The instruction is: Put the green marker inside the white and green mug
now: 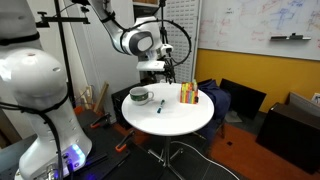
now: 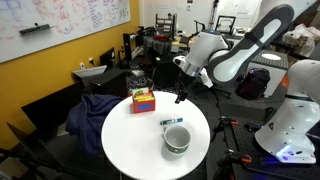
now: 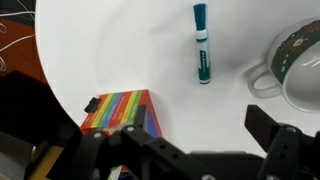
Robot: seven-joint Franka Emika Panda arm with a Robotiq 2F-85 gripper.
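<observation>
Green marker first: where are we finding it?

We are seeing it lying flat on the round white table, out in the open between the rainbow-striped block and the white and green mug, touching neither. In both exterior views the green marker is resting near the mug and outside it.

What is the mug holding?

In an exterior view the mug is standing upright with its mouth facing up, and we are making out only its white inside. In the wrist view we are catching just part of it at the picture's edge: a white wall, what looks like a handle on the side facing the marker, and a dark green patterned band at the rim.

Are we reading any writing?

The marker's white middle band is carrying dark print, too small for us to read; its cap and lower barrel are showing green. A whiteboard on the wall is carrying coloured scribbles, and we are not making those out either.

And the gripper?

The gripper is hovering above the table on the striped block's side, with its fingers standing wide apart and gripping nothing. We are seeing it well apart from the marker.
</observation>
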